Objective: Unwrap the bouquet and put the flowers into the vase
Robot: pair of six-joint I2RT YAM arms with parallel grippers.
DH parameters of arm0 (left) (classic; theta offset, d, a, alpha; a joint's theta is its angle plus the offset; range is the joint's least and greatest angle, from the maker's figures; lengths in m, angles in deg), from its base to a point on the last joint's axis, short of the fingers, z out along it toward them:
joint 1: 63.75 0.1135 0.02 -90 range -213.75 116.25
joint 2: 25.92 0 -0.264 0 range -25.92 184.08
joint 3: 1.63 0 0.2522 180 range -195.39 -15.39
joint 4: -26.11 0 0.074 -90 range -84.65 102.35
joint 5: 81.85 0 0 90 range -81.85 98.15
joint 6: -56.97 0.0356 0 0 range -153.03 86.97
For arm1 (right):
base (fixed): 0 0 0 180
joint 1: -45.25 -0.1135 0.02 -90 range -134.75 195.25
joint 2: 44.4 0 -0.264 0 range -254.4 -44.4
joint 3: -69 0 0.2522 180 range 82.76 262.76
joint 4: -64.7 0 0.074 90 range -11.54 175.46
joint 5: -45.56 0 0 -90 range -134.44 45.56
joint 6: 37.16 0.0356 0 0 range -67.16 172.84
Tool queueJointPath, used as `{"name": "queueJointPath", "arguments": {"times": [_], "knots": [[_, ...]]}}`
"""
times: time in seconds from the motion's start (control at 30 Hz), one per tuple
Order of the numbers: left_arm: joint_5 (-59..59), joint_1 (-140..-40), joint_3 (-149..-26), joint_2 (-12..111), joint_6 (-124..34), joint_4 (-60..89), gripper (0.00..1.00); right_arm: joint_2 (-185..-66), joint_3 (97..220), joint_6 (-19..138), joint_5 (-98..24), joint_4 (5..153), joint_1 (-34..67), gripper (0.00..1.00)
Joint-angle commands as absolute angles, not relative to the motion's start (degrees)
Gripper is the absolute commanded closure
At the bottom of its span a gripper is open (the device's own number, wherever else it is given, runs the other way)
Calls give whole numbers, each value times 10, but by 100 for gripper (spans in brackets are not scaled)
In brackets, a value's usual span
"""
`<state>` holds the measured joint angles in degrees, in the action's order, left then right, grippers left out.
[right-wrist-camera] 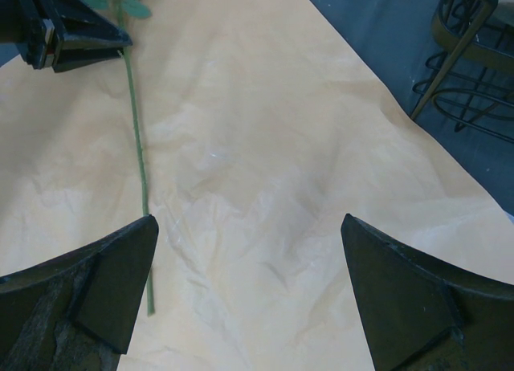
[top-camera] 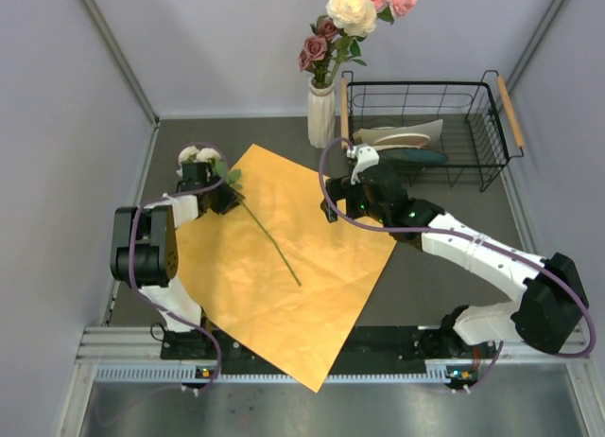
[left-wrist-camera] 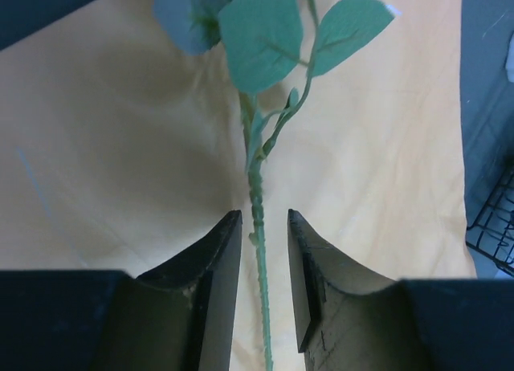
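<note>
The orange paper [top-camera: 284, 267] lies unfolded flat on the table. One white flower [top-camera: 197, 156] lies across its left corner, its thin stem [top-camera: 274, 248] running toward the middle. My left gripper [top-camera: 219, 196] [left-wrist-camera: 265, 226] straddles that stem [left-wrist-camera: 257, 194] just below the leaves [left-wrist-camera: 265, 34]. Its jaws stand narrow, with a slim gap still showing on each side of the stem. My right gripper [top-camera: 331, 210] [right-wrist-camera: 249, 234] hovers wide open over the paper [right-wrist-camera: 265, 146], holding nothing, with the stem [right-wrist-camera: 136, 130] off to its left. The white vase [top-camera: 321, 113] at the back holds several roses [top-camera: 350, 21].
A black wire basket [top-camera: 425, 125] [right-wrist-camera: 466, 66] stands at the back right, beside the vase, with cream and dark items inside. Grey walls close in the table on three sides. The paper overhangs the near rail [top-camera: 312, 375].
</note>
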<state>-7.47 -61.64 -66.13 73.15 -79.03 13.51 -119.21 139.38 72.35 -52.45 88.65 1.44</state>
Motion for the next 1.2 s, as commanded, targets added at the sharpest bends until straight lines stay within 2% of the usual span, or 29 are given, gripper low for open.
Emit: {"name": "queueJointPath", "arguments": {"times": [0.0,0.1,0.2,0.4,0.47,0.6,0.63,0.67,0.77,0.9,1.17], "knots": [[-74,-616,-691,745,-786,181,71,-1174,1395,709,-517,889,16,1],[-77,-617,-696,752,-782,188,82,-1174,1396,704,-517,897,15,1],[-78,-620,-701,762,-781,187,83,-1174,1397,703,-517,899,15,1],[-72,-623,-712,772,-778,180,82,-1174,1397,706,-515,902,16,1],[-70,-623,-718,779,-779,168,75,-1174,1399,705,-514,902,15,1],[-78,-626,-718,788,-783,176,75,-1174,1402,703,-516,906,16,1],[-79,-626,-719,787,-784,180,76,-1172,1402,702,-516,908,16,1],[-80,-627,-721,787,-783,180,84,-1172,1403,700,-516,910,15,1],[-87,-628,-727,776,-775,180,96,-1170,1409,695,-515,918,15,1],[-81,-653,-738,710,-737,164,100,-1166,1417,684,-483,923,20,1],[-132,-710,-706,501,-672,145,100,-1165,1453,685,-273,916,86,3]]}}
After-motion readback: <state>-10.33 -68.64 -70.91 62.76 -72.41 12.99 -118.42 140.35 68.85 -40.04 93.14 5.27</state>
